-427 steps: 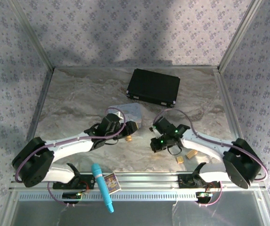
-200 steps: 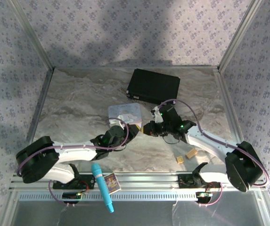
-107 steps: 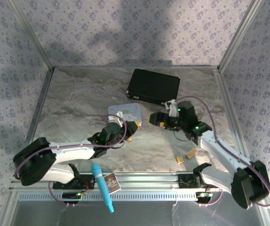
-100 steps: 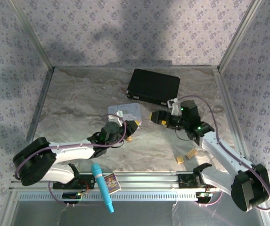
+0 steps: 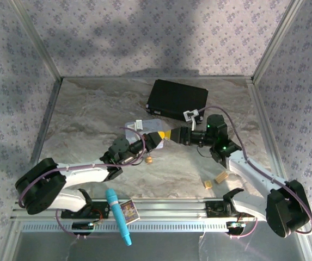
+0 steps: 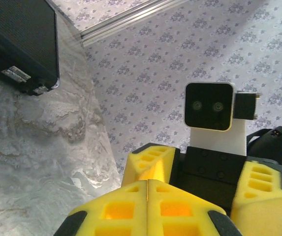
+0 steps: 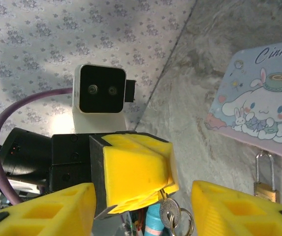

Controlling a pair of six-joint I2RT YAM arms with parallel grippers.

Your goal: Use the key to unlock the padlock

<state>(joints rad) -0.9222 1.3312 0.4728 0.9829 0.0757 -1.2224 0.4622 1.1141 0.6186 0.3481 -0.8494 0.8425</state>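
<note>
My left gripper (image 5: 159, 137) was clamped on the key (image 7: 169, 210), just right of the tin (image 7: 256, 110). My right gripper (image 5: 173, 134) faced it tip to tip, jaws spread wide. Padlock (image 7: 265, 189) lay just in front of the tin.

The left arm (image 5: 85, 173) is raised, stretched from its base up and to the right. The right arm (image 5: 248, 168) reaches leftward with its elbow bent. The two grippers meet tip to tip, facing each other. The left gripper (image 5: 163, 135) has its fingers (image 7: 136, 169) pressed together, with the key (image 7: 169, 210) hanging from their tips. The right gripper (image 5: 174, 134) is spread wide, its fingers (image 7: 47, 209) standing on either side of the left gripper's tips.
</note>
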